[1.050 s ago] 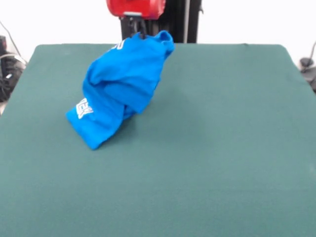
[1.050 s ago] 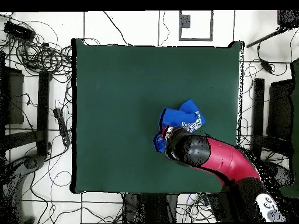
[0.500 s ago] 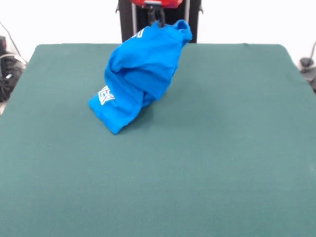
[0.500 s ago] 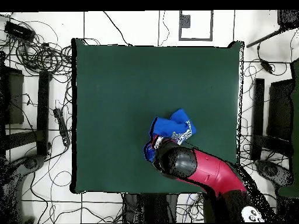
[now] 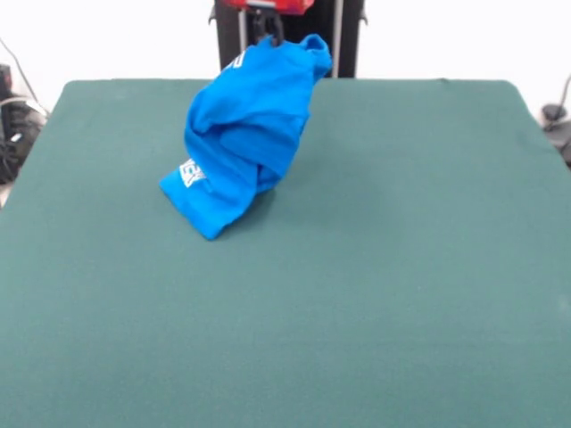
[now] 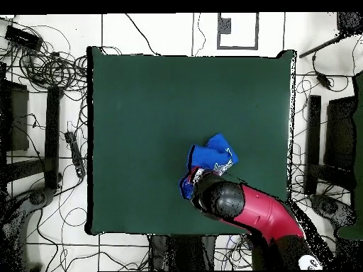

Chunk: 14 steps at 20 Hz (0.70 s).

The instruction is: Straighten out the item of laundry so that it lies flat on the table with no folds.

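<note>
The item of laundry, a bright blue T-shirt [image 5: 243,134], hangs bunched and twisted from my gripper [image 5: 268,34], which is shut on its top edge near the picture's top in the front view. The shirt's lower end rests on the dark green table [image 5: 375,267], with a patch of white lettering showing at its left side. In the overhead view the shirt [image 6: 211,156] shows as a crumpled blue heap just beyond the red arm [image 6: 244,209], which hides the gripper itself.
Cables and dark stands [image 6: 42,134] lie on the floor around the table in the overhead view. The black pedestal column [image 5: 335,36] stands right behind the lifted shirt.
Over the last second the gripper carried the shirt rightward in the front view. Since half a second ago it has shifted slightly back left.
</note>
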Each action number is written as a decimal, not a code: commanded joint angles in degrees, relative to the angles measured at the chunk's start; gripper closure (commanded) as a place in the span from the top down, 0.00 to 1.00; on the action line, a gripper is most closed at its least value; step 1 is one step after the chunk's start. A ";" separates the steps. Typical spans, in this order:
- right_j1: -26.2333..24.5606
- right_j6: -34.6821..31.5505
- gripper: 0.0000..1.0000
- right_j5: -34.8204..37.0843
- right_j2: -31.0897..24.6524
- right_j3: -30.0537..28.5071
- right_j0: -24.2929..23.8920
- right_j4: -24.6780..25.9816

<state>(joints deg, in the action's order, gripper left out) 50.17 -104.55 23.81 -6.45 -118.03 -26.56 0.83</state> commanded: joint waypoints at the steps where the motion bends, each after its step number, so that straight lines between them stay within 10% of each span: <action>1: -5.25 -6.15 0.00 -2.18 -0.73 3.59 -0.01 0.66; 14: -6.28 -3.01 0.00 2.70 0.38 9.26 -2.33 4.03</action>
<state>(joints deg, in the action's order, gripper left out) 46.68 -104.55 23.81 -5.86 -112.88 -29.80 2.40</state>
